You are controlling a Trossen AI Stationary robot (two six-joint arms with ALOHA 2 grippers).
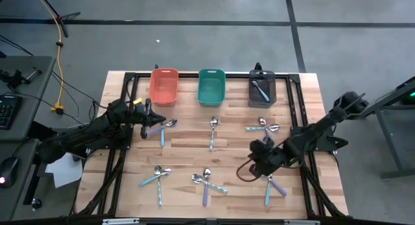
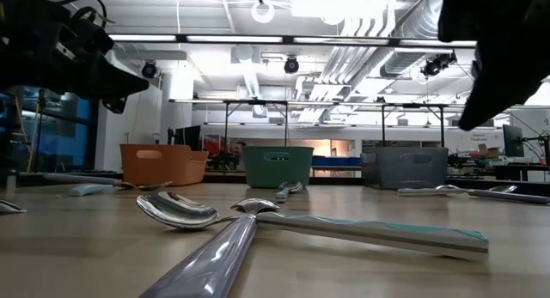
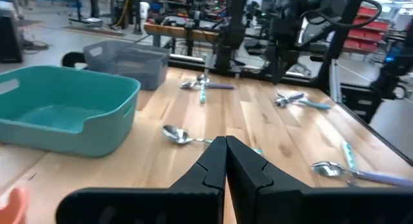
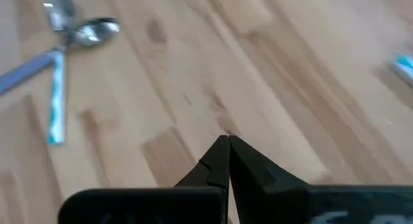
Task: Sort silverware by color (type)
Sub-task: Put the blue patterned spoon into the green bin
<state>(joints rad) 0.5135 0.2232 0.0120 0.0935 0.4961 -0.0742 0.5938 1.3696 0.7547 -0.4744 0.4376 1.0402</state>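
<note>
Spoons (image 1: 209, 179) scattered across wooden table (image 1: 188, 150)

Orange bin (image 1: 163, 85), teal bin (image 1: 211, 86), grey bin (image 1: 262, 88) on table (image 1: 188, 153).

Along your table's (image 1: 188, 144) far edge stand three bins (image 1: 212, 87) in a row, one spoon (image 1: 260, 90) inside the right-hand bin, while the remaining spoons (image 1: 206, 182) lie scattered in small crossed clusters toward the near edge.
</note>
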